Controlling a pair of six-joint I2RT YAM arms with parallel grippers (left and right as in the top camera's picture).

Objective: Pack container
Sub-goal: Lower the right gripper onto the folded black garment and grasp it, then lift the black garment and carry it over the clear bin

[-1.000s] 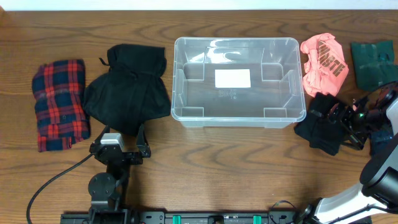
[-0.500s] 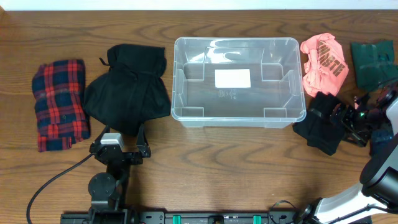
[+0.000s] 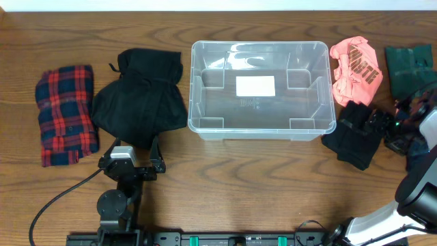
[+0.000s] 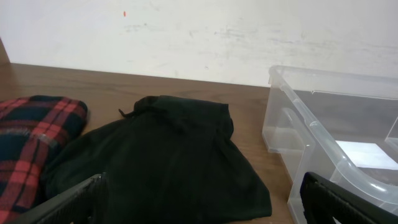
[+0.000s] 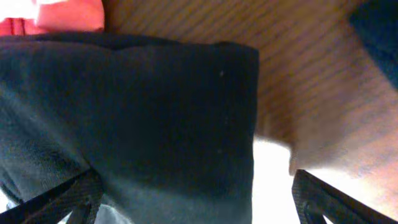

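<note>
The clear container (image 3: 259, 45) stands empty at the table's middle, its white label (image 3: 255, 86) showing on the bottom; its left corner shows in the left wrist view (image 4: 323, 143). My left gripper (image 3: 135, 146) is open and empty just in front of a black garment (image 3: 140, 99), which fills the space ahead of its jaws (image 4: 202, 208). My right gripper (image 3: 384, 128) is open, low over a folded black cloth (image 3: 351, 140) right of the container. In the right wrist view that cloth (image 5: 143, 106) lies between the spread jaws (image 5: 199, 205).
A red and blue plaid cloth (image 3: 65, 113) lies at the far left. A pink shirt (image 3: 355, 65) and a dark green cloth (image 3: 408, 68) lie at the back right. A dark blue cloth (image 3: 418, 156) lies by the right arm.
My right gripper has shifted a little to the right over the folded black cloth. The left arm has not moved.
</note>
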